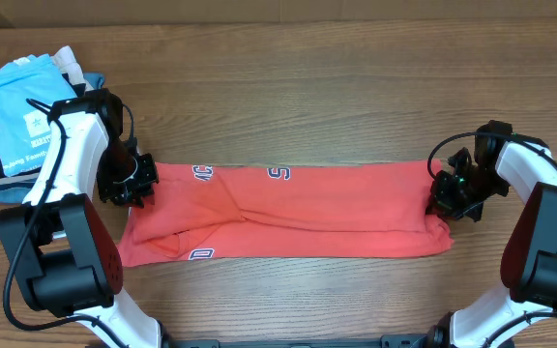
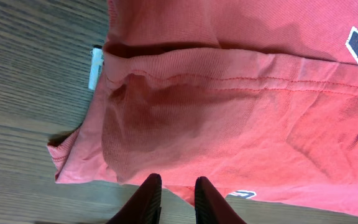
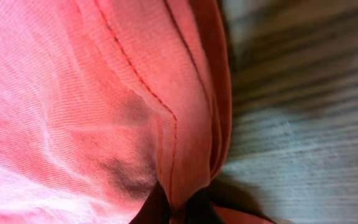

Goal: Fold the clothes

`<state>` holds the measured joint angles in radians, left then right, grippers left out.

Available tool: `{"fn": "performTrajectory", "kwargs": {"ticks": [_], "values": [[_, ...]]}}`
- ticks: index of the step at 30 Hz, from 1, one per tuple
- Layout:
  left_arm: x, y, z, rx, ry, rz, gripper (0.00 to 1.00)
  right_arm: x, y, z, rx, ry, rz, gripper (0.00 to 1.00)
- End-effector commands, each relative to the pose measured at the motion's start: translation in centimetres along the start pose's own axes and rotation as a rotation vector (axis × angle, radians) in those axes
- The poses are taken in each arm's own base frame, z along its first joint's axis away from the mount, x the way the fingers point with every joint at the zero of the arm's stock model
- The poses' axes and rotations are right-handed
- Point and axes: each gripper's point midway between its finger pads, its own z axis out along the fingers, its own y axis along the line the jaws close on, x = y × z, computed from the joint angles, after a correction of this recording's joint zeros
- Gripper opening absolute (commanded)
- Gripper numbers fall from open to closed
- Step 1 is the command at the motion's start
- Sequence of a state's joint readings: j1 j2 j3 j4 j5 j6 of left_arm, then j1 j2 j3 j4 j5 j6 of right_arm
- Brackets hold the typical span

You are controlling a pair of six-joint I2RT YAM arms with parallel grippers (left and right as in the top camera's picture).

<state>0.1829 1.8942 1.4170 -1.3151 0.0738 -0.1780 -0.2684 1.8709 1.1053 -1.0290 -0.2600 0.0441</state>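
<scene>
The red shirt [image 1: 288,213] lies across the middle of the table [image 1: 288,106], folded into a long, narrow band that runs from one arm to the other. Navy-and-white lettering [image 1: 277,174] shows along its far edge, and a little more shows near its near left corner.

Your left gripper [image 1: 129,186] sits at the left end of the band, at the far corner. In the left wrist view its two dark fingers [image 2: 149,198] stand close together with a narrow gap between them, right at the shirt's edge. You cannot tell from here whether any cloth is caught in that gap. A stitched hem runs across that view above the fingers, and a small white label [image 2: 96,65] pokes out beside the cloth onto the wood.

Your right gripper [image 1: 450,196] sits at the right end of the band. In the right wrist view its fingers are closed tight on a doubled fold of the shirt. A stitched seam runs down into the pinch, and bare wood lies just to the side.

In the far left corner a pile of folded clothes [image 1: 71,60] rests well apart from the shirt, with a light blue T-shirt [image 1: 13,111] on top. Your left arm reaches past it.
</scene>
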Motion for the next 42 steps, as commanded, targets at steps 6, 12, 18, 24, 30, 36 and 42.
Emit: {"fn": "performTrajectory", "kwargs": {"ticks": [6, 12, 18, 24, 30, 36, 42], "values": [[-0.6, -0.2, -0.8, 0.013, -0.047, -0.006, 0.21, -3.1, -2.2, -2.9, 0.107, -0.118, 0.121, 0.04], [-1.1, -0.4, -0.9, 0.018, -0.071, -0.004, 0.24, -5.4, -3.8, -8.0, 0.188, -0.197, 0.188, 0.04], [-1.2, -0.4, -0.9, 0.018, -0.074, -0.004, 0.25, -5.2, -2.2, -10.2, 0.208, -0.193, 0.152, 0.04], [-1.2, -0.4, -0.9, 0.018, -0.073, -0.005, 0.31, -4.1, 2.6, -9.4, 0.231, -0.157, -0.014, 0.04], [-1.2, -0.4, -0.9, 0.019, -0.074, -0.004, 0.33, -1.4, 9.5, -7.0, 0.253, -0.121, -0.232, 0.04], [-1.2, -0.4, -0.9, 0.019, -0.073, -0.004, 0.34, 2.1, 15.3, -4.6, 0.243, -0.098, -0.382, 0.04], [-1.2, -0.4, -0.9, 0.019, -0.072, -0.004, 0.34, 4.8, 20.0, -2.8, 0.228, -0.122, -0.549, 0.04]]}}
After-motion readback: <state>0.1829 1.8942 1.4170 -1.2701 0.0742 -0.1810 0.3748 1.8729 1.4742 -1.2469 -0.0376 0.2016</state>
